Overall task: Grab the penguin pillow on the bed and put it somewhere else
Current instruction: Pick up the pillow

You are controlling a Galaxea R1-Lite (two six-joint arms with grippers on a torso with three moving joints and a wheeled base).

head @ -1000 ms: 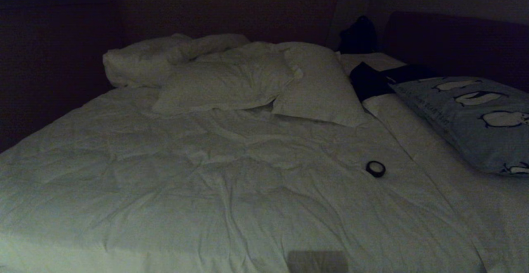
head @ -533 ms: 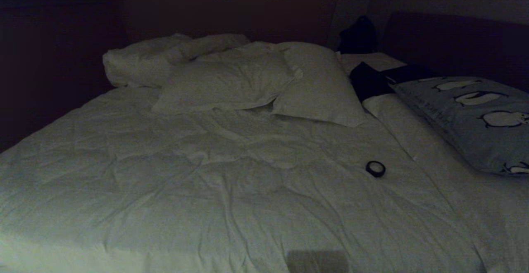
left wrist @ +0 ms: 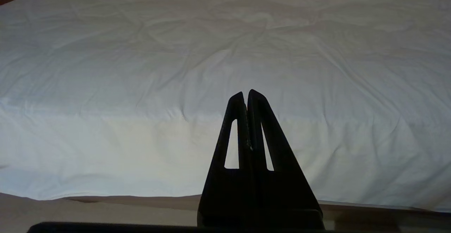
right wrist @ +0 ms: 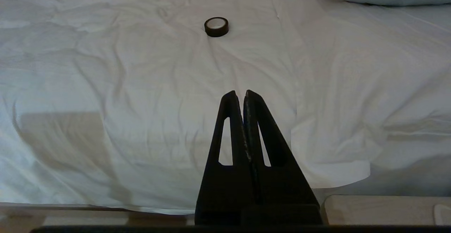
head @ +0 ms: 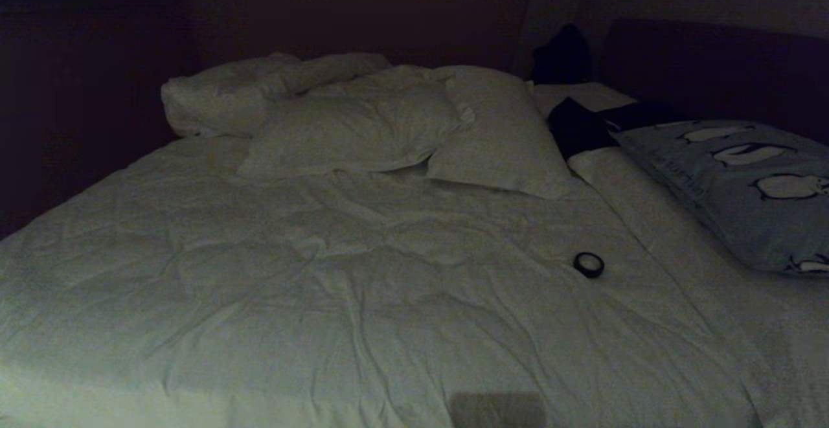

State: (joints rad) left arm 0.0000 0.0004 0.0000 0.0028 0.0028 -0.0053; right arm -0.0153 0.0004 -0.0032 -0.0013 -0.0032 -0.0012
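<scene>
Bed (head: 324, 298) dim — penguin pillow (head: 745, 188) right; wrist views alone show both hands pressed together.

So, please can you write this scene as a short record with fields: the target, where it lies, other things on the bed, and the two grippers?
target: penguin pillow, not yet picked up
place: far right part of the bed, lying on the white duvet
other things: two white pillows near the head end; small black tape roll on the duvet, apart from the target
left gripper: shut, empty, at the near edge of the bed
right gripper: shut, empty, pointing toward the tape roll
</scene>
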